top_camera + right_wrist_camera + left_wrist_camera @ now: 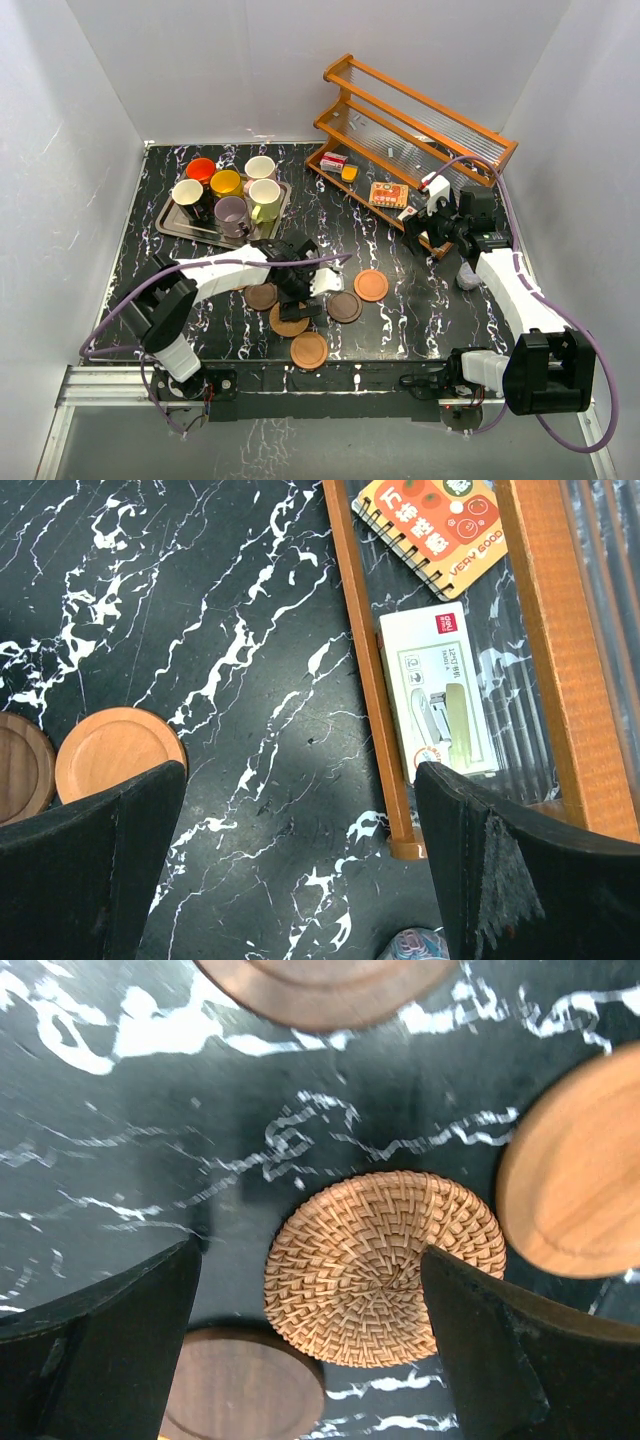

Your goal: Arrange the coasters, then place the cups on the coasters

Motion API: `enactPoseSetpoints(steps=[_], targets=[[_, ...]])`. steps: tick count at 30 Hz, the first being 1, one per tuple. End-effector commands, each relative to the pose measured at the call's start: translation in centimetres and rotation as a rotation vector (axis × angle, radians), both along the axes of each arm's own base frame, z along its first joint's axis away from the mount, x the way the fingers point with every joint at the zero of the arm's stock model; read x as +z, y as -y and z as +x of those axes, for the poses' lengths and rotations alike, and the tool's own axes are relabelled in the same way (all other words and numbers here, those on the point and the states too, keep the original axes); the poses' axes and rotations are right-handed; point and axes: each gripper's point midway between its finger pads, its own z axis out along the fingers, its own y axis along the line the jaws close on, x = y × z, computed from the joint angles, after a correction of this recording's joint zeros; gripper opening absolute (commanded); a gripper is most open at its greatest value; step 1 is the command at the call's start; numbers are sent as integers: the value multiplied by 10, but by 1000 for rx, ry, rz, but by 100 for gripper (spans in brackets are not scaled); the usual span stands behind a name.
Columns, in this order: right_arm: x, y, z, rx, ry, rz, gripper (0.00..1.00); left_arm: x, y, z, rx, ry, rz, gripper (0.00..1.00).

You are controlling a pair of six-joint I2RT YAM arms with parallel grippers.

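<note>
Six mugs stood upright on the tray at ten o'clock. Five round coasters lay flat, with no long axis, near six o'clock. Left gripper was spread wide, straddling a woven coaster and holding nothing. Right gripper gaped empty at three o'clock beside the rack, which held a white box and a notebook.

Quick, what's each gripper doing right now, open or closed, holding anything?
Left gripper: open, jaws either side of a woven coaster, nothing gripped.
Right gripper: open, empty.
</note>
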Motion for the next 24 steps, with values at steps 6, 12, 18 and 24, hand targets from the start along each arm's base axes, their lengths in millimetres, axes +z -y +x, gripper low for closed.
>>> enactPoseSetpoints(steps=[6, 12, 18, 24], targets=[[24, -2, 6, 11, 89, 26, 98, 0, -65, -44, -22, -81, 197, 90], [26, -4, 5, 18, 93, 34, 98, 1, -101, -42, 8, 12, 297, 90], [26, -4, 6, 20, 92, 37, 98, 4, -133, -41, 58, 68, 350, 90], [24, -5, 6, 24, 84, 40, 98, 12, -146, -48, 97, 88, 337, 90]])
